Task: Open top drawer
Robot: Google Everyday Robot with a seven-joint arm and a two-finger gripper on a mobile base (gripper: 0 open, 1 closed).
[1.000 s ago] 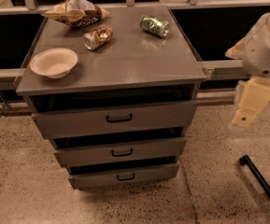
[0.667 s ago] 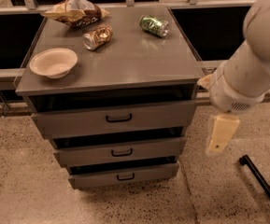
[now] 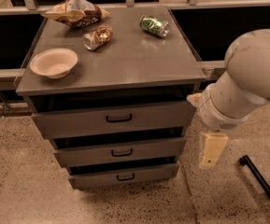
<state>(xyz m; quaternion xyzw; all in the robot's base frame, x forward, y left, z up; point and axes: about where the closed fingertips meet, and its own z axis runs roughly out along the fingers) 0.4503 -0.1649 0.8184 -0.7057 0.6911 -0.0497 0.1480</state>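
Observation:
The top drawer [image 3: 78, 122] is the widest of three grey drawers in a grey cabinet, with a small black bar handle [image 3: 119, 118] at its centre. Its front stands a little forward of the cabinet top, with a dark gap above it. My gripper [image 3: 211, 149] hangs cream-coloured below the big white arm [image 3: 246, 83], just right of the cabinet's right side at about the height of the middle drawer. It touches nothing and holds nothing.
On the cabinet top [image 3: 125, 62] lie a white bowl [image 3: 53, 62], a chip bag [image 3: 74, 11], a brown can [image 3: 97, 37] and a green can [image 3: 154, 25]. Two lower drawers [image 3: 120, 152] sit below. A black bar [image 3: 261, 183] lies on the speckled floor at right.
The arm has swung left toward the cabinet's right side, and the gripper has come closer to the drawers. The drawers and the things on top have not moved.

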